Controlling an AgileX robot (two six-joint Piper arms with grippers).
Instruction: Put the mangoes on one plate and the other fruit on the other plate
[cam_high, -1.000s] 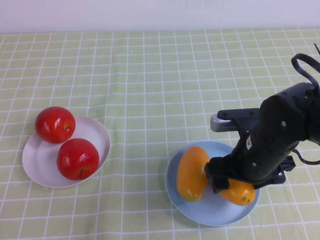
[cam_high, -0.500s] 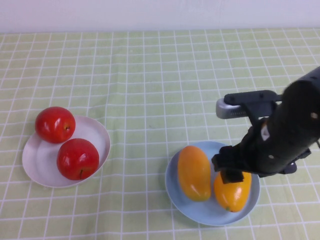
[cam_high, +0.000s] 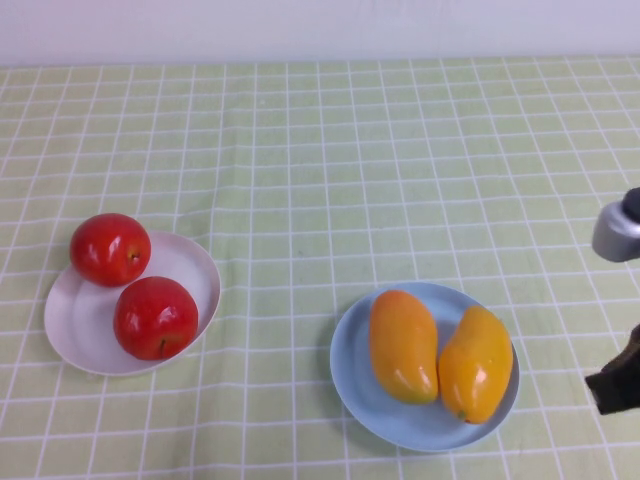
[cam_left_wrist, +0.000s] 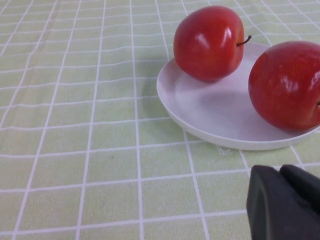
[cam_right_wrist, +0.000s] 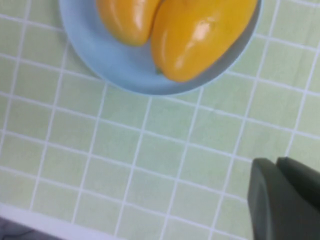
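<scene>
1. Bench: right arm has pulled clear to the right edge; its tool is closed and empty.
2. Blue plate, near front right: both mangoes now lie on it side by side, touching.
3. White plate, front left: both apples on it.
4. Left tool: closed, empty, parked just beside the white plate.

Looks sorted to me.

The right tool and left tool are each cut off at a picture's edge.
</scene>
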